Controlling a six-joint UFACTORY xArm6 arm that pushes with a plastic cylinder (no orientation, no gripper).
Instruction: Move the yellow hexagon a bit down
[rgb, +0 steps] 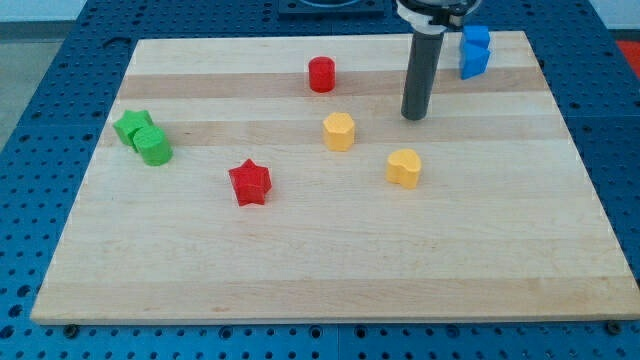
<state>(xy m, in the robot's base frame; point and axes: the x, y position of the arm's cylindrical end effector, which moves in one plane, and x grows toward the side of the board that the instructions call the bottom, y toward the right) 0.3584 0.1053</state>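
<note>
1. The counter (330, 260) is pale striped wood, smooth.
2. The yellow hexagon (339, 131) is a stubby upright block with no real long axis, sitting mid-counter, nearer the top edge.
3. My tip (414, 116) sits just to the hexagon's right, apart from it; no jaws on this rod.
4. The yellow heart (404, 168) lies further toward the bottom-right.

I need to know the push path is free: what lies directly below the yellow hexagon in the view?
Below the yellow hexagon only bare board shows. The red star sits down-left, the yellow heart down-right. My tip is up-right. Nothing covers that area.
</note>
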